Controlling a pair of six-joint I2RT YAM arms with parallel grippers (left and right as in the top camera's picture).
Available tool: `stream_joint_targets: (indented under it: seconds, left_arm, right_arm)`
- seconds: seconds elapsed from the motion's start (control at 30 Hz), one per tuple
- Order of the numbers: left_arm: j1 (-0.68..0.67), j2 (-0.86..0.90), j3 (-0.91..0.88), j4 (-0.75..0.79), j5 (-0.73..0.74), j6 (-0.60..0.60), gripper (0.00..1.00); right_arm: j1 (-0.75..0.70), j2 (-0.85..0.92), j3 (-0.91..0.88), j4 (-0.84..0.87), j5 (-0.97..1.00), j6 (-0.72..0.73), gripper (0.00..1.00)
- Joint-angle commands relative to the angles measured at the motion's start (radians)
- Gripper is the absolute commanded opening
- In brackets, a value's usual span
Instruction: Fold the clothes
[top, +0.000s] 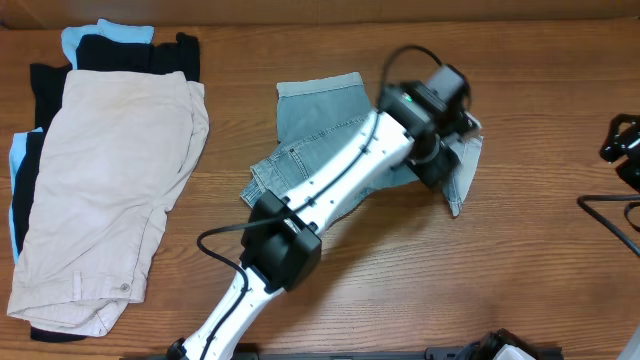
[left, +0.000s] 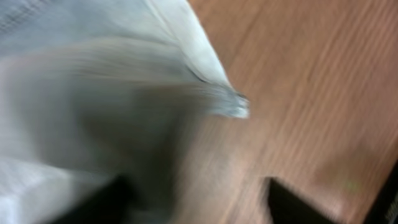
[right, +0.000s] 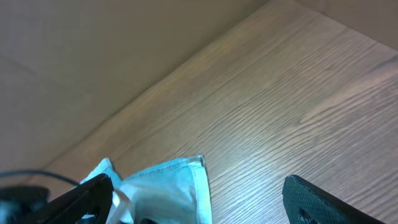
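Note:
The faded light-blue denim shorts (top: 320, 115) lie rumpled on the wooden table at centre. My left arm reaches across them, and my left gripper (top: 445, 170) is raised above their right-hand edge, over a turned-up flap. The left wrist view is blurred. It shows my left gripper (left: 199, 199) with its fingers wide apart, and denim (left: 93, 93) lying below the left finger. My right gripper (top: 622, 150) is at the far right edge, away from the shorts. In the right wrist view it (right: 199, 190) is open and empty, with a denim hem (right: 180, 180) in front of it.
A stack of other garments lies at the left: large beige shorts (top: 110, 190) on top of a black garment (top: 130, 50) and a pale-blue one (top: 105, 35). A black cable (top: 215, 240) loops beside the left arm. A cardboard wall (right: 93, 62) stands behind the table.

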Motion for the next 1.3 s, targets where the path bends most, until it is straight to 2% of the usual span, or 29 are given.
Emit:
stream_joint_targets:
  seconds: [0.0, 0.23, 0.4, 0.53, 0.77, 0.93, 1.03, 1.27]
  left_arm:
    - [0.044, -0.050, 0.058, -0.047, -0.083, -0.005, 1.00]
    - [0.256, -0.093, 0.213, -0.303, -0.145, -0.048, 1.00]
    - [0.436, -0.092, 0.225, -0.435, -0.138, -0.047, 1.00]
    - [0.557, -0.088, 0.175, -0.435, -0.046, 0.000, 1.00]
    - [0.692, -0.088, -0.029, -0.436, -0.033, 0.121, 1.00]
    - [0.771, -0.088, -0.216, -0.426, 0.100, 0.278, 0.99]
    - [0.790, -0.088, -0.323, -0.348, 0.163, 0.322, 0.94]
    - [0.767, -0.088, -0.497, -0.150, 0.164, 0.328, 0.89]
  right_arm:
    - [-0.012, -0.001, 0.014, 0.010, -0.023, 0.011, 0.92]
    - [-0.012, 0.041, 0.014, 0.004, -0.070, 0.008, 0.93]
    - [-0.011, 0.098, 0.014, -0.001, -0.149, -0.020, 0.93]
    - [-0.011, 0.146, 0.013, -0.026, -0.165, -0.024, 0.93]
    - [-0.011, 0.200, 0.013, -0.060, -0.166, -0.069, 0.93]
    - [-0.011, 0.206, 0.013, -0.051, -0.165, -0.069, 0.93]
    - [-0.011, 0.206, 0.013, -0.051, -0.165, -0.069, 0.93]
    - [-0.011, 0.206, 0.013, -0.052, -0.165, -0.069, 0.93]
